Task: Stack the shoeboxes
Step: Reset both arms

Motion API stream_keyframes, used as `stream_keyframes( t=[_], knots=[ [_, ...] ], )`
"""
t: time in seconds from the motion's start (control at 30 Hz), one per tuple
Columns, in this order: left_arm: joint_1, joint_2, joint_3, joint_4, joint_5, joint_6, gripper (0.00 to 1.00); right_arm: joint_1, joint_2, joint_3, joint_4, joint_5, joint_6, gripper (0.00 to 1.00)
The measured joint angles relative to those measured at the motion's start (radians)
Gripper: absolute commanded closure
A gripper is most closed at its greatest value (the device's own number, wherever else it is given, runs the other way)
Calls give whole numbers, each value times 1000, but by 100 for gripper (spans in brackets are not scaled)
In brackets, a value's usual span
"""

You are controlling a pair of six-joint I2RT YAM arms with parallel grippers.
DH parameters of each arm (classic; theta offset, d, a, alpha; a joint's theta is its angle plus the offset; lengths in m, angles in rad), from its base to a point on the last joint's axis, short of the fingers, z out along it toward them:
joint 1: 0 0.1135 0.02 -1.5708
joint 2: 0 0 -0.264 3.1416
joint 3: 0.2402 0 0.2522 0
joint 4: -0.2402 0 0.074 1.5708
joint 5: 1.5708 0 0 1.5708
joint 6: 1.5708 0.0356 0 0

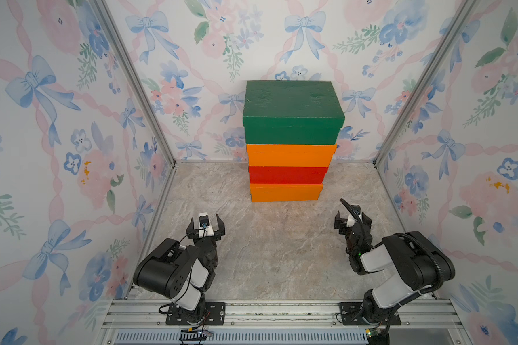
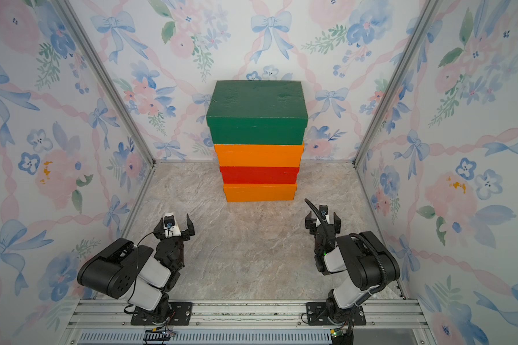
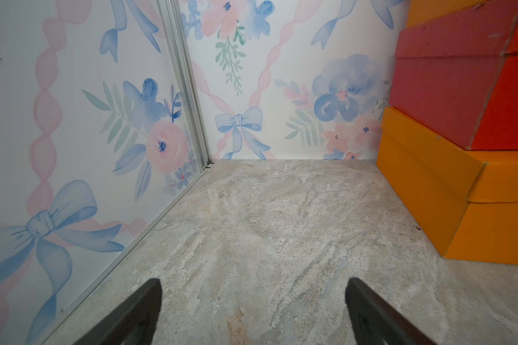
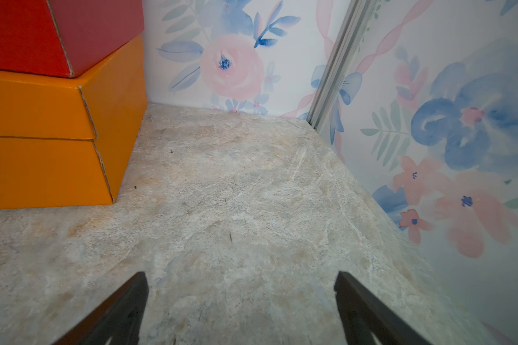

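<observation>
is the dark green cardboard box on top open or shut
Shut: the dark green cardboard box has its lid seated flat, rim overlapping the base along the front.

A beige marble-patterned counter [image 1: 275, 254] is walled left, right and far by wallpaper of blue bows and pink flowers [image 1: 57, 119]. Silver aluminium posts [image 1: 138, 89] stand at its far corners.
</observation>
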Motion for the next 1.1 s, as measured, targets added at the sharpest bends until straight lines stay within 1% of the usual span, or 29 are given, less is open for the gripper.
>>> stream_keyframes(
  t=[1.1],
  knots=[
    [19, 46, 0, 2, 78, 7, 3, 0, 0, 0, 28, 2, -4, 3]
  ],
)
